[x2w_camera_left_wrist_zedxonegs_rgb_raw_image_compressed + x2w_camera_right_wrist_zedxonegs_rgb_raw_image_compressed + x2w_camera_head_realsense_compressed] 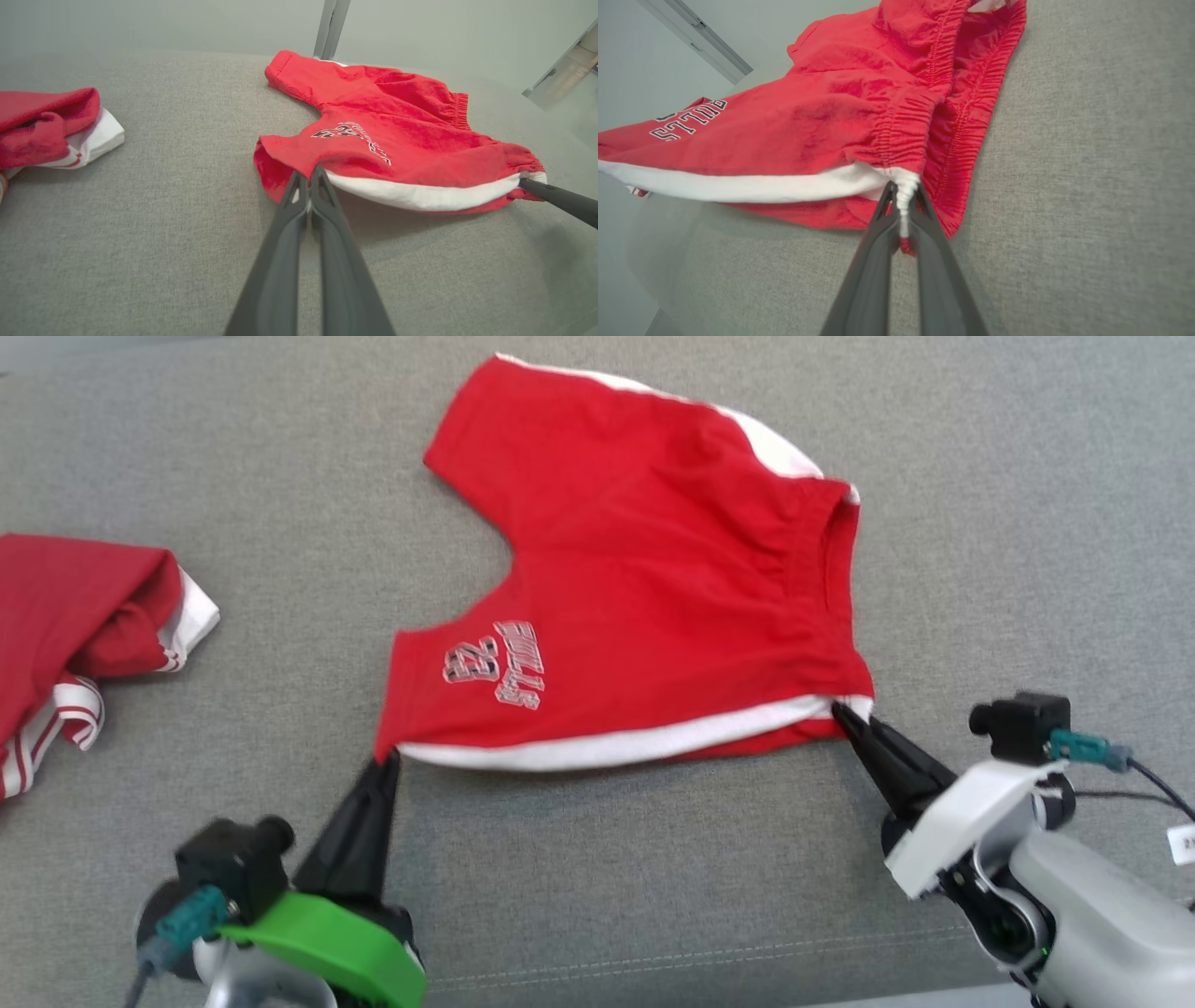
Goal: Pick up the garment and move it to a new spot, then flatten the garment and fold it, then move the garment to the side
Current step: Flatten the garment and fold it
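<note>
The garment (644, 588) is a pair of red shorts with white side stripes and a printed number, spread on the grey cushion. My left gripper (390, 761) is shut on the near leg-hem corner, also seen in the left wrist view as the gripper (308, 179) pinching the garment (397, 144). My right gripper (845, 714) is shut on the near waistband corner; in the right wrist view the gripper (903, 198) clamps the white stripe end of the garment (831, 126). The near edge is lifted slightly off the cushion between both grippers.
A second red and white cloth (84, 625) lies crumpled at the left edge of the cushion (653, 859), also seen as the cloth (51, 126) in the left wrist view. A seam runs along the cushion's near edge. Metal frame legs (331, 25) stand behind.
</note>
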Motion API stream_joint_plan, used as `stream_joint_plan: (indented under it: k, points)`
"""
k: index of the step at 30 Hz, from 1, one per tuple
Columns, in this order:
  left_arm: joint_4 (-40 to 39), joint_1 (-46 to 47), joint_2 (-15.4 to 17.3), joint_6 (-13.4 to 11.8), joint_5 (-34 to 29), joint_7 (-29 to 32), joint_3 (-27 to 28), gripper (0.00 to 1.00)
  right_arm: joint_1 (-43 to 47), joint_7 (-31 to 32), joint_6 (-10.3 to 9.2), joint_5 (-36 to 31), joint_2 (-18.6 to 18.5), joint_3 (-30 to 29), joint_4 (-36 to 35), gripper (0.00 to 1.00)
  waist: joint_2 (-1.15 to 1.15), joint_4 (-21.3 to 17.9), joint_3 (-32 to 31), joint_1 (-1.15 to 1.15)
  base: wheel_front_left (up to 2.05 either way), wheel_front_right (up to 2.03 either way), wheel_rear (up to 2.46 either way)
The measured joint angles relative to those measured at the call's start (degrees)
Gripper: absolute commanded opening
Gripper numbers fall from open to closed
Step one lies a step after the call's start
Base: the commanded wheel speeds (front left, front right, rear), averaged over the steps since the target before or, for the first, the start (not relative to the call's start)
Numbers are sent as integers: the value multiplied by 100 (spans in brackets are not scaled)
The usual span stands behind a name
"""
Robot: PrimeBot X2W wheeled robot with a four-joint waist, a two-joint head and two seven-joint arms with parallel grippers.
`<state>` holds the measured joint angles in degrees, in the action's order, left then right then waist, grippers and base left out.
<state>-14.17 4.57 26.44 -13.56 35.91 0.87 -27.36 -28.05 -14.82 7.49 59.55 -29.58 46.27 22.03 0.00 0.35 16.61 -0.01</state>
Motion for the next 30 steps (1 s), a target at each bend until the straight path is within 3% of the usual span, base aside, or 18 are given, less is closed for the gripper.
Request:
stream_joint_plan:
  k: [9,18,24,30]
  points:
    - [-472,-1069,1,-196,331,268,-336,0,1412,40,1,11,-70,-673,-46,0,0,134,-515,0,0,0,0]
    - [-723,-1573,127,-354,474,258,-245,0,2510,479,5,-100,-15,-1501,-660,0,0,217,-638,0,0,0,0]
    - [-635,-650,561,30,404,528,19,0,2501,854,5,-267,567,-2157,-1244,0,0,11,-537,0,0,0,0]
    - [-291,515,654,448,393,820,132,0,1961,971,4,-445,1100,-2642,-1379,0,0,-159,-309,0,0,0,0]
